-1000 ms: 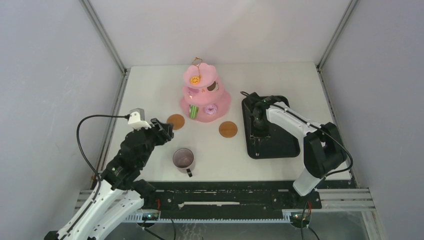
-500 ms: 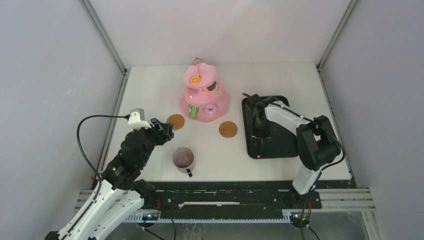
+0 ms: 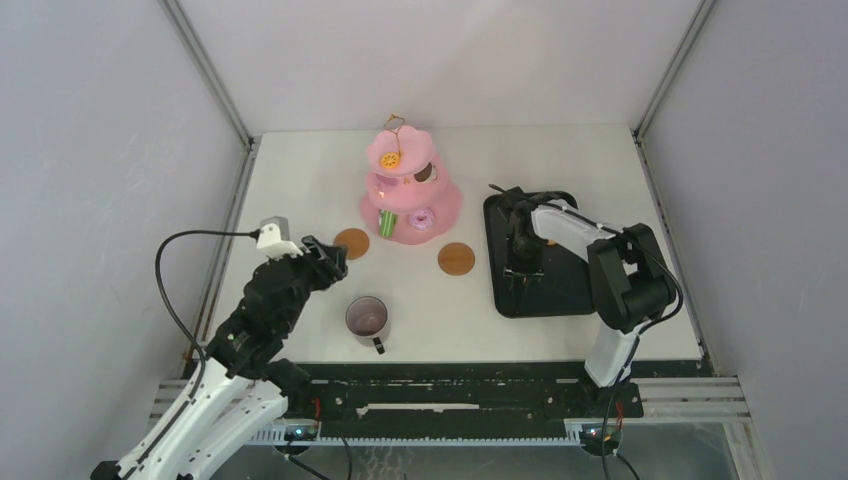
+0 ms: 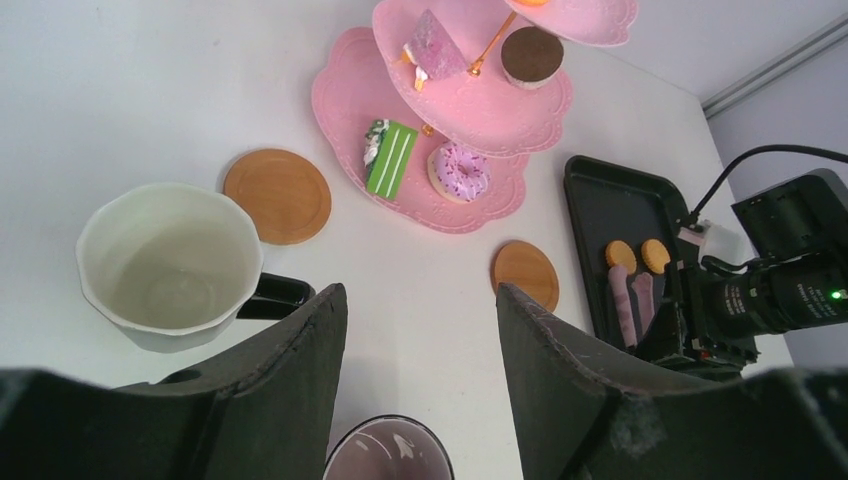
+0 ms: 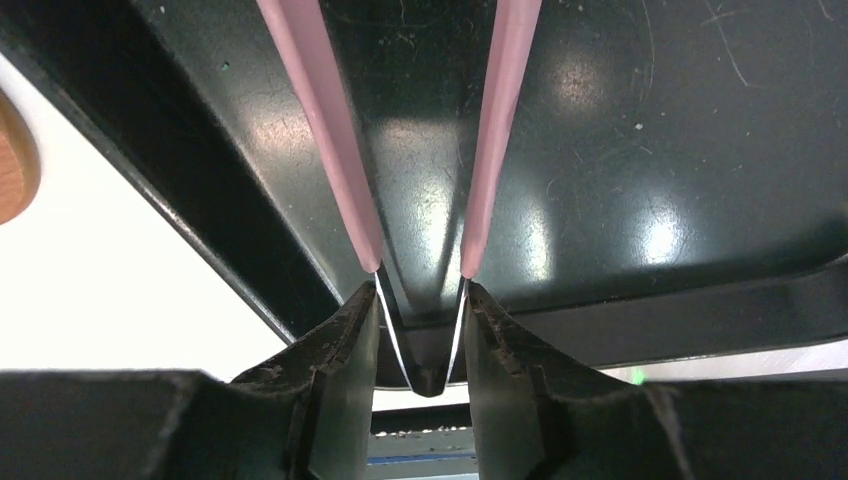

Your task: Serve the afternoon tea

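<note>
Right gripper (image 5: 420,300) was clamped on tongs (image 5: 335,150) over tray (image 5: 620,150); left gripper (image 4: 420,300) hung part open, empty, near mug (image 4: 170,265).

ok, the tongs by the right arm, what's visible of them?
The tongs have two pink arms, rubbery-looking, joined by thin metal strips into a V at the near end. The right gripper has one finger against each side of that metal end. The arms splay out over the black tray; their tips fall outside the wrist view.

Tray (image 3: 562,287) right of cake stand (image 3: 447,203)
</note>
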{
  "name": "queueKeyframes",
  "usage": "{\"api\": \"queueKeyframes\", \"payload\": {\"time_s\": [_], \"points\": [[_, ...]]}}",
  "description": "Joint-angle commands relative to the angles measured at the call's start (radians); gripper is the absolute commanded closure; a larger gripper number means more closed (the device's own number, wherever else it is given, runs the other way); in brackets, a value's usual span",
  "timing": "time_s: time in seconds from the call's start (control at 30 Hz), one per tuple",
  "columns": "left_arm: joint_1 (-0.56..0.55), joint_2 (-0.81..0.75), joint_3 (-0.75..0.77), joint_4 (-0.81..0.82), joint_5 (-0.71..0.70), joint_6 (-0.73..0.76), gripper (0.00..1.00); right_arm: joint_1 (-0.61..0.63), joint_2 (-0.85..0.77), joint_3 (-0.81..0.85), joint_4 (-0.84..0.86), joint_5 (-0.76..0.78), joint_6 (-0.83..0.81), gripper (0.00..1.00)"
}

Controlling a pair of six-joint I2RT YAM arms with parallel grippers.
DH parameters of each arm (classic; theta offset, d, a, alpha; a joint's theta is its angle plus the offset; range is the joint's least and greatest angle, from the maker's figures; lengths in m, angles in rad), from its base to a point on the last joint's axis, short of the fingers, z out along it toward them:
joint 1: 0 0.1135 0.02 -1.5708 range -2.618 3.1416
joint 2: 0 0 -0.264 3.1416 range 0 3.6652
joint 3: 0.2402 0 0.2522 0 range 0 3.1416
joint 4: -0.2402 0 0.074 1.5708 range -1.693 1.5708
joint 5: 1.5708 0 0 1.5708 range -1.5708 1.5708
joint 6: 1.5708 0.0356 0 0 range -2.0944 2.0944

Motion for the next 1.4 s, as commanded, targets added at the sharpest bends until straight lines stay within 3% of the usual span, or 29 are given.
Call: {"api": "queueKeyframes", "payload": {"time_s": [0.0,1.03,1.27,1.37], "points": [[0.007,0.009,-0.022,0.034,0.006,-0.016,0.38,-0.016,0.015,0.012,0.027,-0.011,-0.018,0.57],[0.046,0.098,-0.014,0.056,0.029,0.008,0.38,-0.060,0.195,0.142,0.064,0.022,-0.050,0.50],[0.058,0.104,-0.017,0.061,0.038,0.006,0.38,-0.063,0.209,0.145,0.071,0.033,-0.057,0.54],[0.061,0.105,-0.019,0.063,0.041,0.004,0.38,-0.065,0.206,0.145,0.071,0.031,-0.059,0.61]]}}
